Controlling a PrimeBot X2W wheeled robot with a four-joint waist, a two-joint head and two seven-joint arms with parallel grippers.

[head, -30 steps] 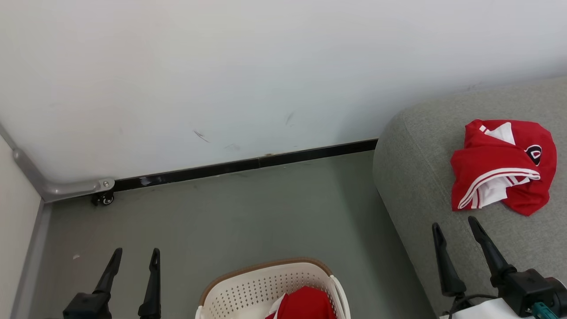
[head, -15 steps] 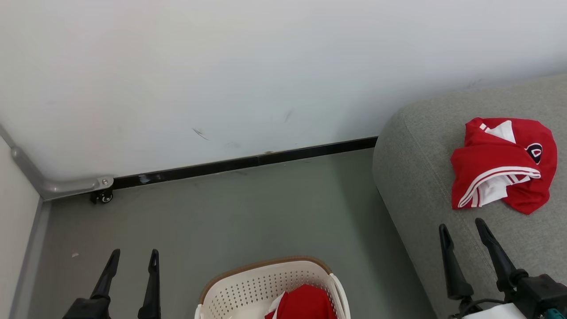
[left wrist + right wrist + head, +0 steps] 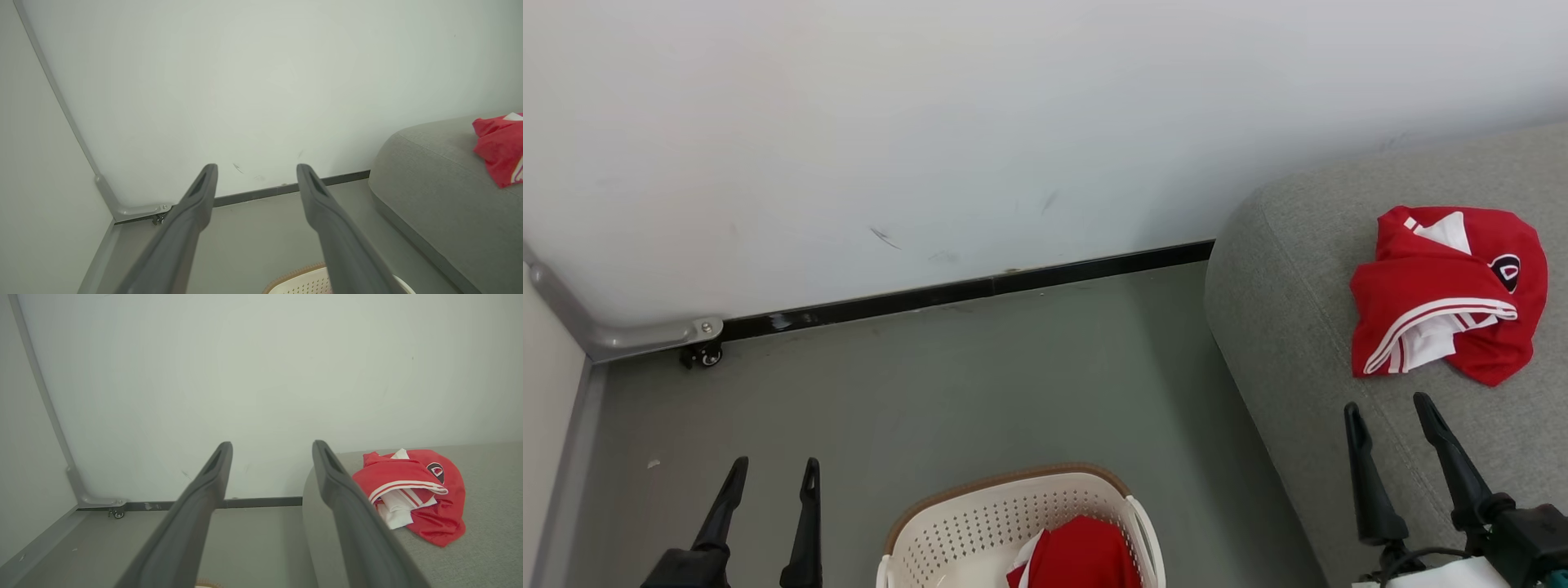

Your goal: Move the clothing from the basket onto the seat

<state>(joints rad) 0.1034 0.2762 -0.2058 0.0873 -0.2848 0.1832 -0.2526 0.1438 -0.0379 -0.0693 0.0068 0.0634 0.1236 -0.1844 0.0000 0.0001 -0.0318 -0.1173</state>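
Note:
One red jersey with white stripes lies crumpled on the grey sofa at the right; it also appears in the right wrist view and at the left wrist view's edge. A second red jersey sits inside the cream basket with a brown rim at the bottom centre. My right gripper is open over the sofa's front part, short of the jersey there. My left gripper is open above the floor, left of the basket. Both hold nothing.
A white wall with a black skirting strip runs behind the grey floor. A metal frame corner with a small caster stands at the left. A white panel borders the left side.
The whole head picture has shifted slightly, so the camera moved. The right gripper has drawn a little rightward and higher in view. Both grippers stay open.

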